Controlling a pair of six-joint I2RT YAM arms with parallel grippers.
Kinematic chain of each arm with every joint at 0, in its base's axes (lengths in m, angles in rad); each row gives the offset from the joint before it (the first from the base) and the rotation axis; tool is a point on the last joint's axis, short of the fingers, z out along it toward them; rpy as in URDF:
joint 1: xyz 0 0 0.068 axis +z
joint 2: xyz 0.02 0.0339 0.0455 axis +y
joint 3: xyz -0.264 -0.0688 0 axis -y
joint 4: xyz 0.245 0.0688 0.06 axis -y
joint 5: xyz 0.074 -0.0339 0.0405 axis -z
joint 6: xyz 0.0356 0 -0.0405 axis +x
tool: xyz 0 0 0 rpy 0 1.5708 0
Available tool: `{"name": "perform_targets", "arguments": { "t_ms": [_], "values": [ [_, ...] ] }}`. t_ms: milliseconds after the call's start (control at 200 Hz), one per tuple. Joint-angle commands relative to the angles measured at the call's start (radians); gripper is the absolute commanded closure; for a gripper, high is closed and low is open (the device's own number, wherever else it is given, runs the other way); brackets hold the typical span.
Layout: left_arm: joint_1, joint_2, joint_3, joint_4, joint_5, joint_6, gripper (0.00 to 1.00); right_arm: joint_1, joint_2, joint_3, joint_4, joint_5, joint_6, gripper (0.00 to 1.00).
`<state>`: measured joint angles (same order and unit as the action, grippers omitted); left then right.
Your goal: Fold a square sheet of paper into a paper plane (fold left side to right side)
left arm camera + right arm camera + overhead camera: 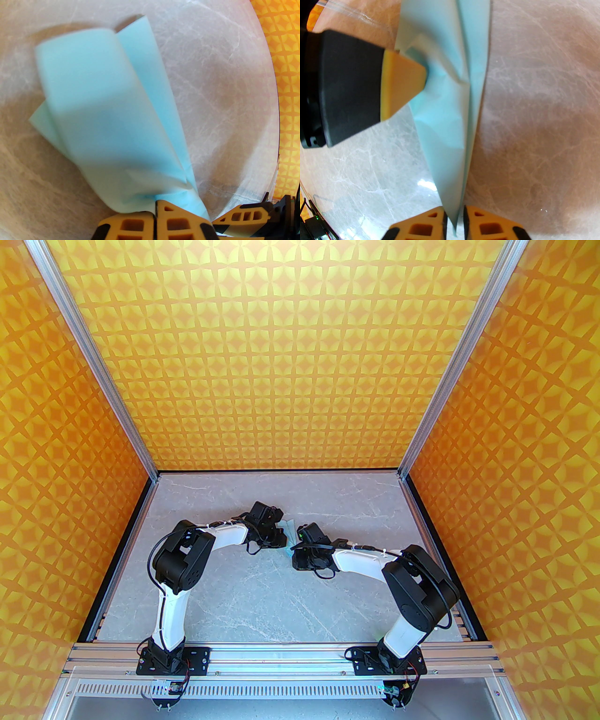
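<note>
The square sheet of paper is light blue and folded into a long, narrow, layered shape with a pointed end, hanging just above the grey marble table. In the top view the paper shows as a sliver between the two wrists. My left gripper is shut on its bunched edge; in the right wrist view one of its orange fingers presses into the crumpled paper. My right gripper has its jaws drawn in tight around the paper's pointed tip. Both grippers, left and right, meet mid-table.
Orange patterned walls with aluminium posts close in the table on three sides. The right arm's orange fingers sit close beside my left fingers. Bare marble lies all around the paper.
</note>
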<state>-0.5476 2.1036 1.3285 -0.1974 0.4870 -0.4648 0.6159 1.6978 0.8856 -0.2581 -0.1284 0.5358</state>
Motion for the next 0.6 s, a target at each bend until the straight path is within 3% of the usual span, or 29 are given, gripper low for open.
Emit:
{"name": "perform_targets", "arguments": {
  "t_ms": [0, 445, 595],
  "values": [
    [0.011, 0.004, 0.029, -0.008, 0.012, 0.025, 0.93, 0.005, 0.006, 0.001, -0.034, 0.031, -0.027, 0.81],
    [0.008, 0.006, 0.064, -0.052, 0.012, 0.046, 0.91, 0.006, -0.027, -0.035, -0.01, 0.035, -0.113, 0.79],
    [0.006, 0.013, 0.076, -0.059, 0.012, 0.055, 0.91, 0.007, -0.014, -0.025, -0.021, 0.052, -0.132, 0.87]
  ]
}}
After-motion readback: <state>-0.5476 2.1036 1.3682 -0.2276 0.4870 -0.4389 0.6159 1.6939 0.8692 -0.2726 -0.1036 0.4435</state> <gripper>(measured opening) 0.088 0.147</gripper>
